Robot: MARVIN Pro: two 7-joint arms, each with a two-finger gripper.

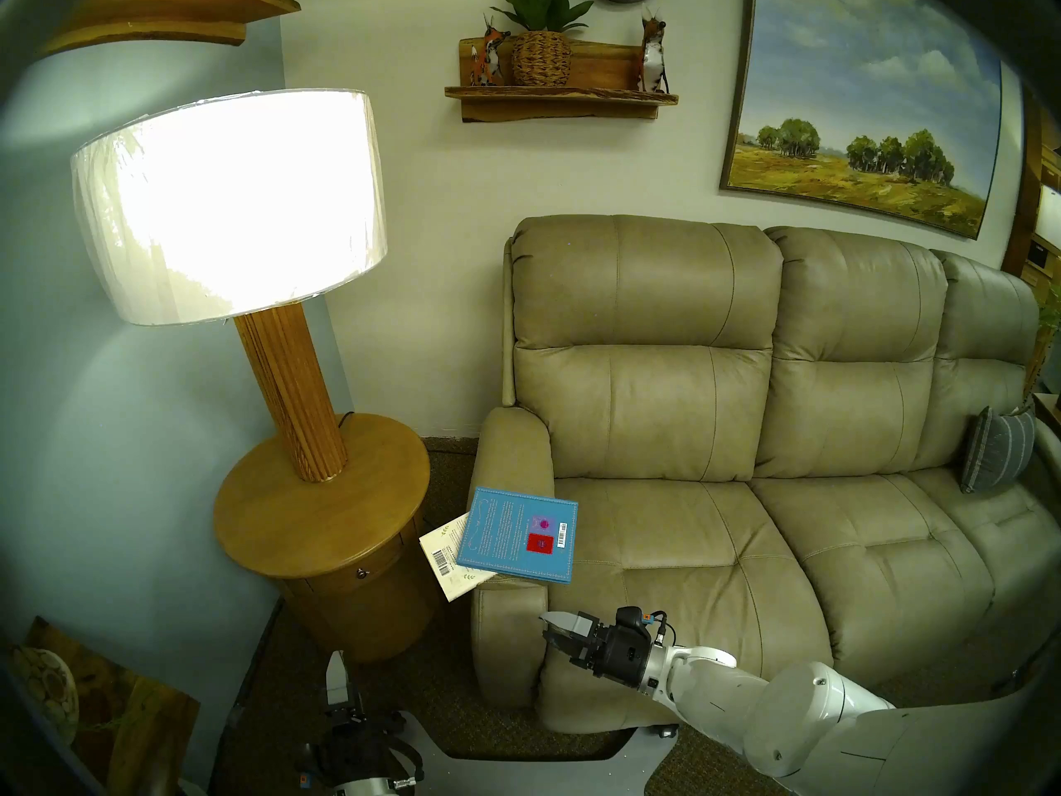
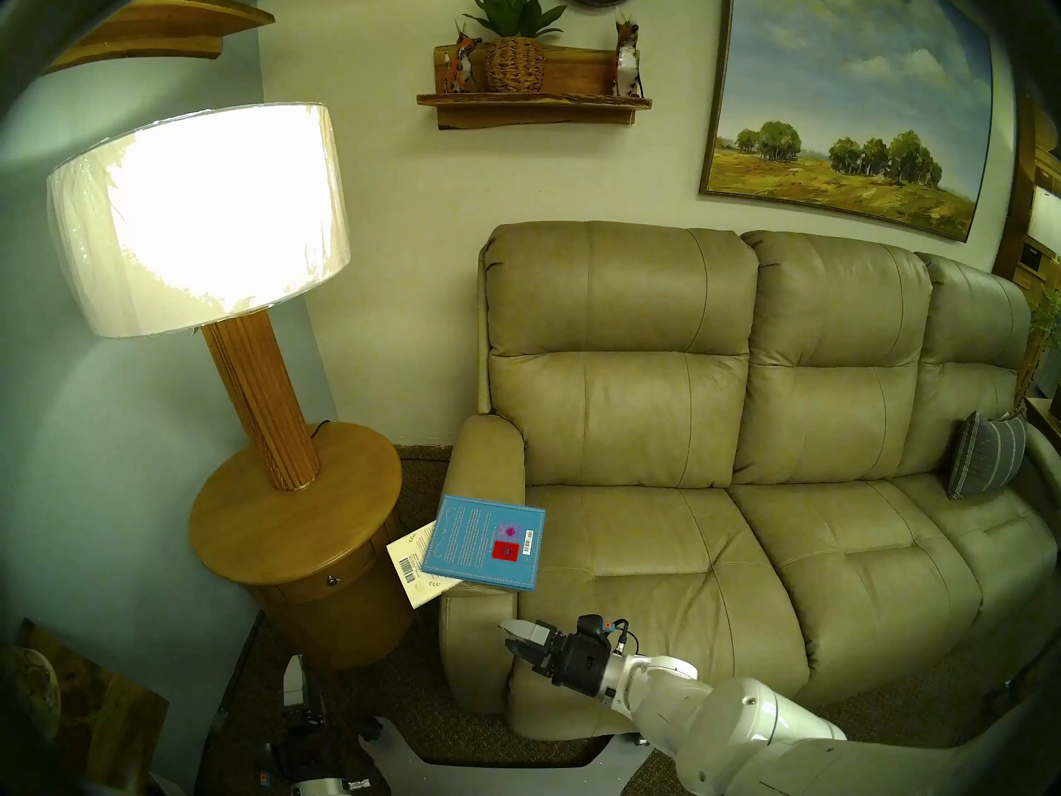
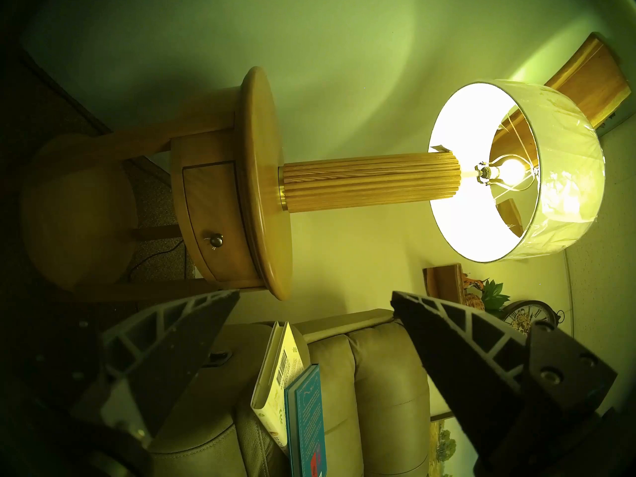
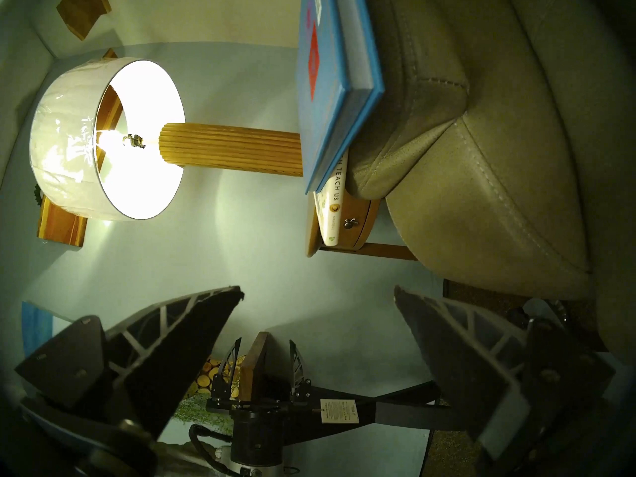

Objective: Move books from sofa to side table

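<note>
A light-blue book [image 1: 519,533] with a red square lies on the beige sofa's [image 1: 689,433] left armrest. Under it a cream book [image 1: 445,556] sticks out leftward over the gap toward the round wooden side table [image 1: 321,519]. My right gripper [image 1: 548,625] hovers open and empty at the armrest's front, just below the books. My left gripper [image 1: 336,663] points forward low in front of the table, open and empty. The left wrist view shows both books edge-on, the cream book [image 3: 278,373] and the blue book [image 3: 306,421], between its spread fingers. The right wrist view shows the blue book [image 4: 327,87] above.
A lit lamp [image 1: 229,203] stands on a thick wooden post [image 1: 293,393] at the back of the table top. A grey striped pillow [image 1: 996,456] leans at the sofa's far right. A framed picture [image 1: 103,714] rests on the floor at the left.
</note>
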